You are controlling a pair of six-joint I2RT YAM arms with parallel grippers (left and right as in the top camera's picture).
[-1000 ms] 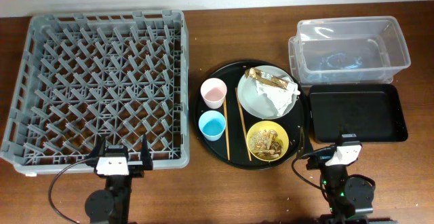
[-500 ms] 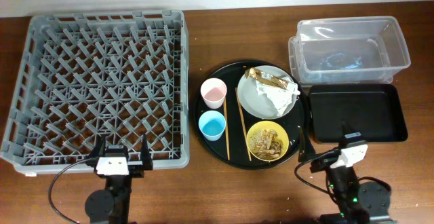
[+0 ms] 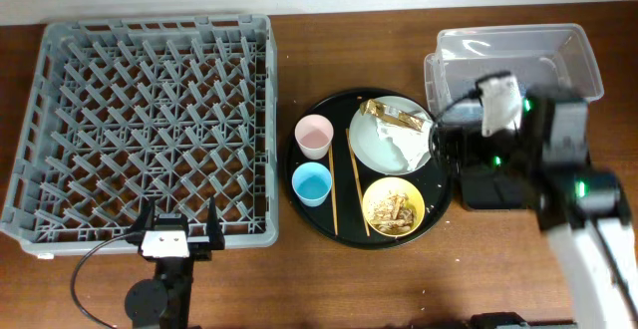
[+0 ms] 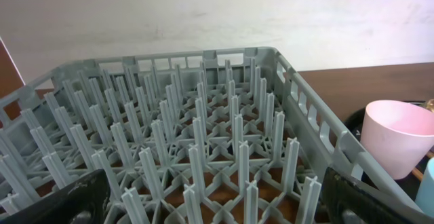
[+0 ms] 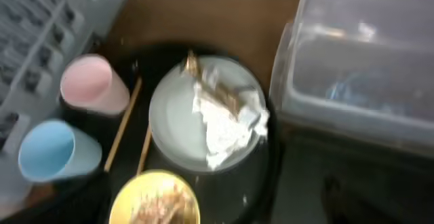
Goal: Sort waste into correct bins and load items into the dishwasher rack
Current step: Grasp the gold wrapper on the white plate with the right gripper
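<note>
Jaws on left gripper (image 3: pixel 180 219) spread wide, empty, by grey pegged plastic rack (image 3: pixel 150 110). Right gripper (image 3: pixel 449 145) blurred, cannot tell; hovers near crumpled white paper napkin (image 5: pixel 227 125) on grey-green round plate (image 5: pixel 169 125). Likely waste step: next needs descent, pinch on napkin.

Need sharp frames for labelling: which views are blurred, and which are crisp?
Overhead: the dishwasher rack and yellow bowl are sharp, but the right arm is smeared. Left wrist: crisp across the rack pegs, with the pink cup slightly soft. Right wrist: the whole frame is blurred, though the plate and napkin are recognisable.
</note>
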